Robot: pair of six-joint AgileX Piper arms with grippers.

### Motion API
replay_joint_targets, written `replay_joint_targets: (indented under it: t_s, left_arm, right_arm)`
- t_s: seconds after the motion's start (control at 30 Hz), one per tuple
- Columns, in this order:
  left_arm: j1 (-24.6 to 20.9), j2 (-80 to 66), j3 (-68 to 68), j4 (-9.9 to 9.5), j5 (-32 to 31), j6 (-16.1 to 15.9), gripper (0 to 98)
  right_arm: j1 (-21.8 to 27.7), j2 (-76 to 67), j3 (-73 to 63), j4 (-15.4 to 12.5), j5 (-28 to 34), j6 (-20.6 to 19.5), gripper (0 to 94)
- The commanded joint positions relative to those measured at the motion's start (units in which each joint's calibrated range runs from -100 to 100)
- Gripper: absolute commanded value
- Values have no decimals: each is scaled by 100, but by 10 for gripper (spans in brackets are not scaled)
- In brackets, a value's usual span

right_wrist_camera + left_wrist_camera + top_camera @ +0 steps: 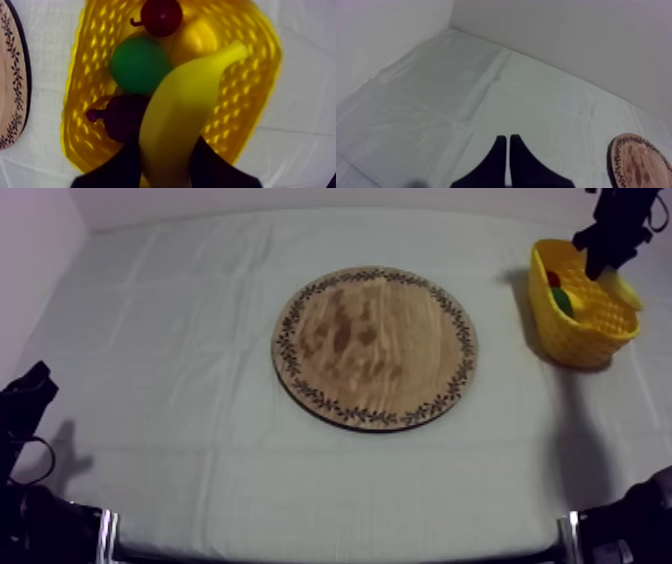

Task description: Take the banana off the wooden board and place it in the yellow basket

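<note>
Right end effector (167, 162): clamped on banana (190, 95), above yellow basket (260, 75).
Left end effector (508, 150): closed, empty.
Risk: released banana may settle on fruit (140, 65) beneath, tip over rim.

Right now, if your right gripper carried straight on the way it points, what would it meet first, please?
Most likely the dark purple fruit in the yellow basket: the right gripper, shut on the banana, points down into it, and that fruit lies by its fingers. Depth is hard to judge.
</note>
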Motion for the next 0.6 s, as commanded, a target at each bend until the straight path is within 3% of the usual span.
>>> replay_joint_targets:
  t_s: [0.0, 0.3, 0.47, 0.57]
  left_arm:
    - [1, 0, -1, 1, -1, 2, 1]
    - [1, 0, -1, 1, -1, 2, 1]
    - [1, 0, -1, 1, -1, 1, 1]
    - [1, 0, -1, 1, -1, 0, 1]
  right_arm:
    - [-6, 74, 32, -11, -30, -14, 228]
    - [-56, 424, 194, -64, -296, -56, 249]
    - [-62, 545, 352, -70, -493, -66, 316]
    - [-61, 596, 426, -51, -615, -94, 403]
